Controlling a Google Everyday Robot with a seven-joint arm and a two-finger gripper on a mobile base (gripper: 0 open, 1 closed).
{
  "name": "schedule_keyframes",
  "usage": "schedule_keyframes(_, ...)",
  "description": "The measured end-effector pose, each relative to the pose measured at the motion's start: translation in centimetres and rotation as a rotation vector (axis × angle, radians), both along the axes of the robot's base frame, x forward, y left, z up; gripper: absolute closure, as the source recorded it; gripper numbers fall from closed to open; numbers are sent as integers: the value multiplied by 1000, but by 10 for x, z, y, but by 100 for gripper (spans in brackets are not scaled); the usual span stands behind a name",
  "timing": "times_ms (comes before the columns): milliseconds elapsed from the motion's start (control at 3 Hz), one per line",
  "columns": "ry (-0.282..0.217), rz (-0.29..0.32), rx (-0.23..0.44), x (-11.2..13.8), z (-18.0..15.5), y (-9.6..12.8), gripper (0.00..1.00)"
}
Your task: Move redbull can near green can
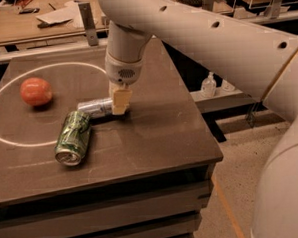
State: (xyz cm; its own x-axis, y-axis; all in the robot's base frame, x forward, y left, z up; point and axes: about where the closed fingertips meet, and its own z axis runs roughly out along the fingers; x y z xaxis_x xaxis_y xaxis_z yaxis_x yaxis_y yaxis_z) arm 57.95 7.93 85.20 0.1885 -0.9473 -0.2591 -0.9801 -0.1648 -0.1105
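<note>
The scene is lit warmly and rather dimly from above, and the dark bench (165,140) is left without strong glare. The pale arm (199,35) is rendered brightest, with its underside shaded. A soft shadow is cast on the bench under the tool (119,101), which is seen near the middle of the bench, opening at the end of the redbull can (94,107). Dull highlights are caught on that can and on the green can (73,137) just beside it. A short shadow is thrown under the red ball (36,91) near the left edge. The recess below the front edge is lost in darkness.
</note>
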Motion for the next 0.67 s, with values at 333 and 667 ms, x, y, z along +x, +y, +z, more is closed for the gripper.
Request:
schedule_keyframes(333, 9, 7, -17, -15, -14, 13, 24)
schedule_keyframes(667, 10, 3, -20, -17, -15, 11, 0)
